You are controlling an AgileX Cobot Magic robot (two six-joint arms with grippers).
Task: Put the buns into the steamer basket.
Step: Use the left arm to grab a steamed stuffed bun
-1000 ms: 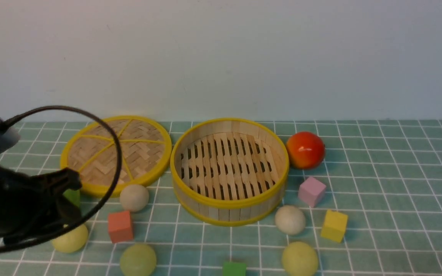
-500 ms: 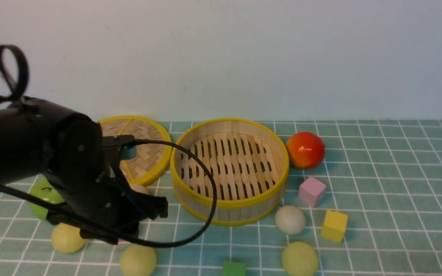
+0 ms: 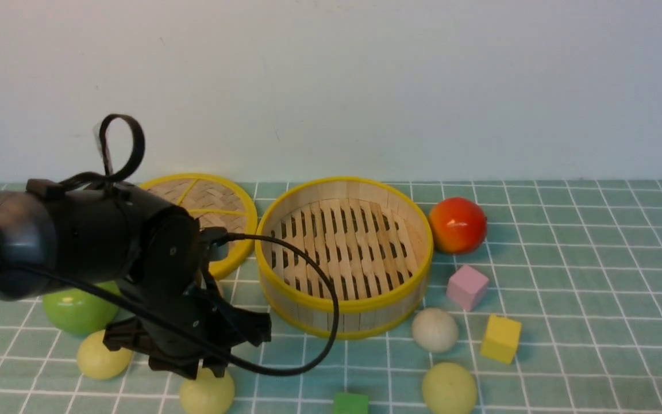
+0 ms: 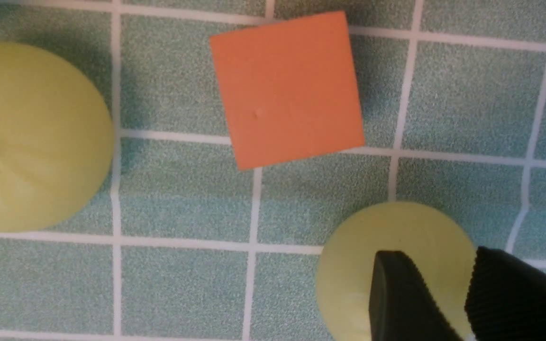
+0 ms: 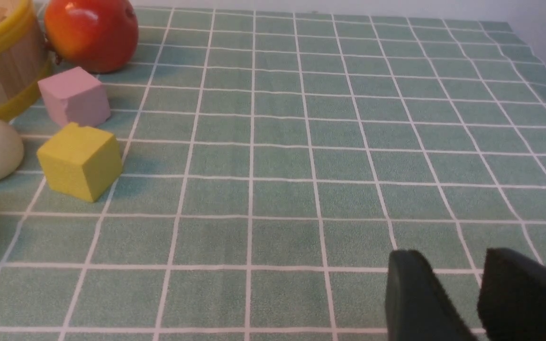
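the left gripper (image 4: 439, 255) hung just above one pale yellow-green smooth round bun (image 4: 372, 237), its black ribbed fingers only narrowly parted and clasping nothing; that gap looked too slim to pass over the ball. the right gripper (image 5: 453, 255) was likewise slightly parted and empty, well off to the side over bare tablecloth. the round bamboo steamer basket (image 3: 342, 305) held no buns. the buns in sight lay on the cloth around it: another yellow-green one (image 3: 101, 357) near the glossy green apple (image 3: 75, 310), a third (image 3: 449, 388) and an off-white one (image 3: 434, 329) at the basket's front right. each bun seemed light and prone to roll, so a hold across its widest middle from above, with moderate pressure, looked safest.
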